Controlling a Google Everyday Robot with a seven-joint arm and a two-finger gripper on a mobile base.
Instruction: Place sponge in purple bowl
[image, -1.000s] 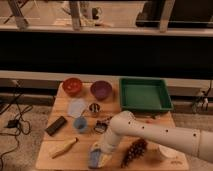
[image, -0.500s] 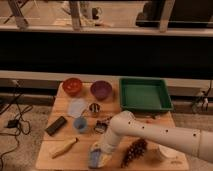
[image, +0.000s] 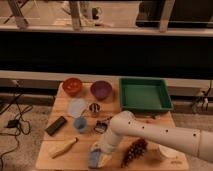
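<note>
A round, deep purple bowl (image: 101, 90) sits near the back edge of a light brown wooden table (image: 55, 159). Just left of the purple bowl is a round red-orange bowl (image: 72, 86). Just right of it is a big green square tray (image: 145, 94).

In front of the purple bowl and a bit to the left lies a pale flat cloth (image: 76, 107), with a small shiny metal thing (image: 93, 108) next to it. Further forward from the purple bowl are a small blue cup (image: 80, 124) and a black block (image: 56, 125). A long yellowish thing (image: 64, 148) lies near the front left.

The small blue-grey soft sponge (image: 96, 159), with some yellow at its side, is far from the purple bowl, right at the front edge of the table. The robot's white arm (image: 160, 135) comes in from the right. Its gripper (image: 100, 149) points down right over the sponge. The gripper is closed, but I cannot tell if it is holding the sponge. A brown bumpy thing (image: 134, 150) lies just right of the sponge.
</note>
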